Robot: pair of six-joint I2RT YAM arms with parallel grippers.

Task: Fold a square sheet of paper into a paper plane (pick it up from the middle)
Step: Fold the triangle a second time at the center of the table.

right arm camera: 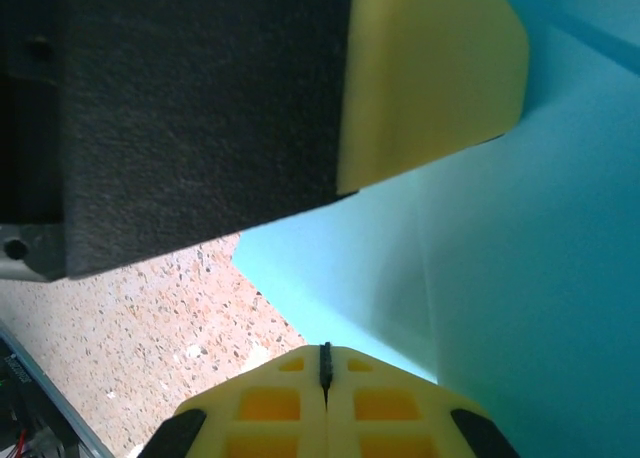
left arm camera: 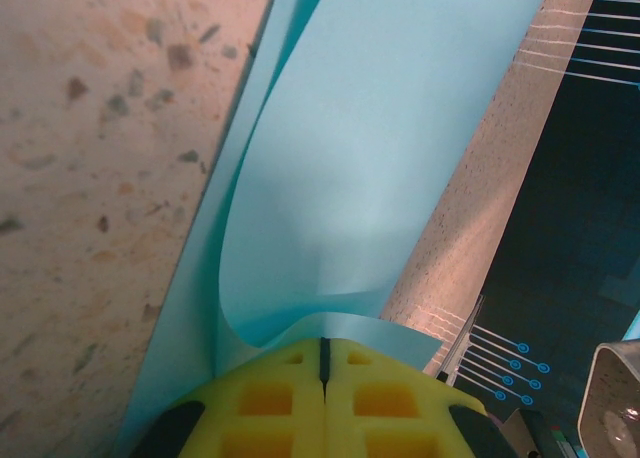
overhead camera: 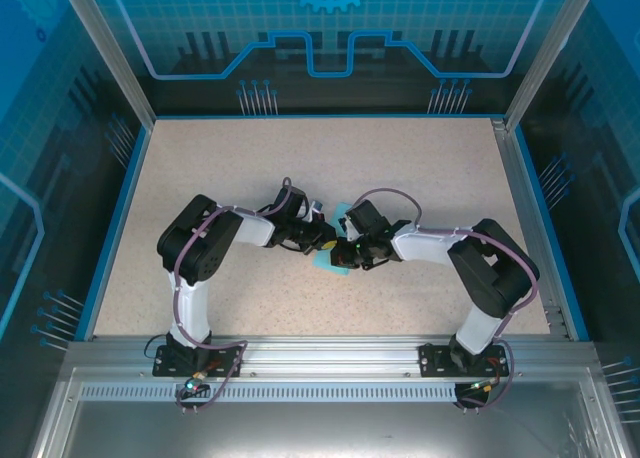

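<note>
The square sheet of paper (overhead camera: 329,264) is light blue and lies at the middle of the table, between my two grippers, which meet tip to tip. In the left wrist view the sheet (left arm camera: 380,158) curls up from my left gripper (left arm camera: 324,342), whose yellow fingers are shut on its near edge. In the right wrist view my right gripper (right arm camera: 325,350) is shut at the edge of the sheet (right arm camera: 500,278), which shows a soft crease. The left gripper's yellow pad (right arm camera: 430,68) presses on the paper just above. From above, the left gripper (overhead camera: 334,243) and the right gripper (overhead camera: 351,251) hide most of the sheet.
The speckled beige table (overhead camera: 250,168) has a blue rim and stands inside transparent blue-printed walls (overhead camera: 330,38). An aluminium rail (overhead camera: 320,363) at the near edge carries both arm bases. Open tabletop lies all round the arms.
</note>
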